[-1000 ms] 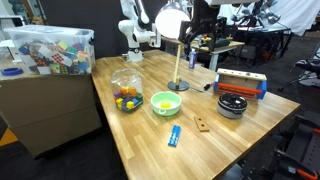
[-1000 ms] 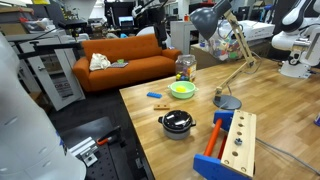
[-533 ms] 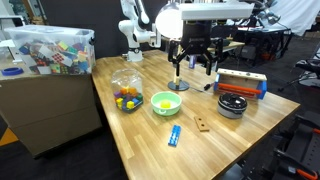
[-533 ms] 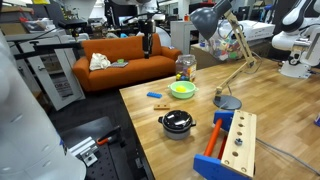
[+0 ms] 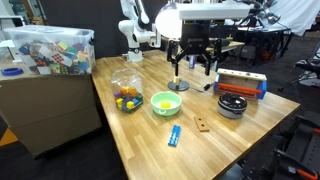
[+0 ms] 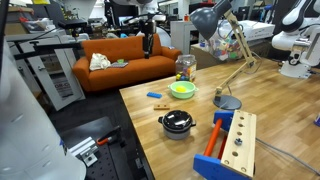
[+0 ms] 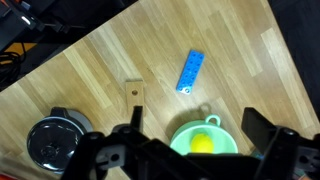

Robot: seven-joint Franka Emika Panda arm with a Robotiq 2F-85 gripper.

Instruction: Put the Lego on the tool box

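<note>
A blue Lego brick (image 5: 175, 135) lies flat on the wooden table near its front edge; it also shows in the wrist view (image 7: 190, 71) and in an exterior view (image 6: 153, 95). The tool box (image 5: 242, 84), wood with blue and orange parts, stands at the table's right side. My gripper (image 5: 192, 62) hangs open and empty high above the table, over a green bowl (image 7: 205, 140). In the wrist view its fingers (image 7: 200, 135) frame the bowl. The Lego is well apart from the gripper.
The green bowl (image 5: 166, 103) holds a yellow object. A small wooden block (image 7: 133, 92) lies beside the Lego. A black pot (image 5: 232, 104) sits by the tool box. A jar of coloured pieces (image 5: 127, 92) and a desk lamp's base (image 5: 178, 86) stand nearby.
A second ago the arm was a little higher; it has since come down over the bowl and lamp. Nothing but the arm has moved in the last half second.
</note>
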